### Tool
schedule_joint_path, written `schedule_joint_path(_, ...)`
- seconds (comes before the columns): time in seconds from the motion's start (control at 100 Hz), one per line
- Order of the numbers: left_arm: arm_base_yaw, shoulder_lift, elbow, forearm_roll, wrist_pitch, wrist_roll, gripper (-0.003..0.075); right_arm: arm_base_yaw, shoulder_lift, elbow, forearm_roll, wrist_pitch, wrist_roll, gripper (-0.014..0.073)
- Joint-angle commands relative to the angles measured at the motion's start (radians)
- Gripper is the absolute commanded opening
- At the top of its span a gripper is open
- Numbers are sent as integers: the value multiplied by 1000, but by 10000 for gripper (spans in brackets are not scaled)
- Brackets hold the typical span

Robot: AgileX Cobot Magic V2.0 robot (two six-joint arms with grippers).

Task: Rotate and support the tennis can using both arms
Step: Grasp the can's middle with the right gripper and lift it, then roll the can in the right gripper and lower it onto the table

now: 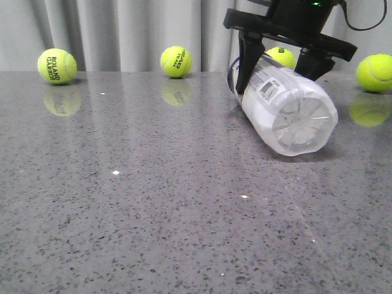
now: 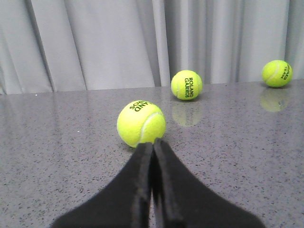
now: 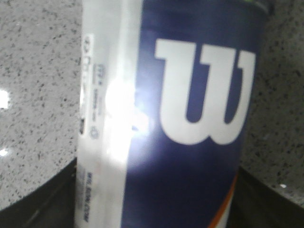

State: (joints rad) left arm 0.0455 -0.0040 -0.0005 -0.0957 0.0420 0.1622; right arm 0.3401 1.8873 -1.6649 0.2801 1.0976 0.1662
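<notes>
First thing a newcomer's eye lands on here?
The tennis can, lying on its side at the table's right rear, ribbed base toward the camera, with the right gripper straddling it. Then the yellow-green tennis balls along the back edge, and the left gripper, shut, just short of another ball.

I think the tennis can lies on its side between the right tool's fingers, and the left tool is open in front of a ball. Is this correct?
Not fully. The left tool is shut, as the left wrist view shows, its fingers pressed together before the ball. The tennis can does lie on its side between the right tool's fingers.
</notes>
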Motion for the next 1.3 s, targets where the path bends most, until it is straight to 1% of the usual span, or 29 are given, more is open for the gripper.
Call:
schedule_joint_path(0.0,-8,-31,44,-3,-76,-11,-20,10,-51,-81,15,24,-87,384)
schedule_joint_path(0.05,-8,-31,44,-3,-76,-11,-20,23,-51,-114,15,42,-149,384)
schedule_joint_path(0.06,-8,-31,44,-3,-76,-11,-20,26,-51,-124,15,50,-182,384)
schedule_joint_path(0.07,-8,-31,44,-3,-76,-11,-20,26,-51,-124,15,53,-182,384)
schedule_joint_path(0.18,-8,-31,44,-3,-76,-11,-20,64,-51,-198,14,114,-419,384)
schedule_joint_path(0.19,-8,-31,44,-3,-76,-11,-20,67,-51,-201,14,118,-419,384)
schedule_joint_path(0.27,-8,-31,44,-3,-76,-11,-20,94,-51,-228,11,150,-627,384)
schedule_joint_path(0.28,-8,-31,44,-3,-76,-11,-20,94,-51,-228,11,153,-627,384)
schedule_joint_path(0.32,-8,-31,44,-3,-76,-11,-20,109,-51,-233,9,167,-738,384)
schedule_joint_path(0.33,-8,-31,44,-3,-76,-11,-20,111,-51,-233,9,170,-738,384)
schedule_joint_path(0.35,-8,-31,44,-3,-76,-11,-20,117,-51,-233,9,179,-802,384)
schedule_joint_path(0.37,-8,-31,44,-3,-76,-11,-20,121,-51,-233,9,184,-834,384)
schedule_joint_path(0.41,-8,-31,44,-3,-76,-11,-20,134,-51,-233,8,195,-941,384)
schedule_joint_path(0.42,-8,-31,44,-3,-76,-11,-20,134,-51,-233,8,196,-941,384)
schedule_joint_path(0.48,-8,-31,44,-3,-76,-11,-20,151,-51,-233,6,207,-1070,384)
schedule_joint_path(0.6,-8,-31,44,-3,-76,-11,-20,170,-51,-233,0,226,-1234,384)
schedule_joint_path(0.73,-8,-31,44,-3,-76,-11,-20,180,-47,-233,-3,227,-1334,384)
schedule_joint_path(0.9,-8,-31,44,-3,-76,-11,-20,186,-30,-232,-28,228,-1357,384)
schedule_joint_path(1.29,-8,-31,44,-3,-76,-11,-20,187,16,-231,-27,229,-1392,384)
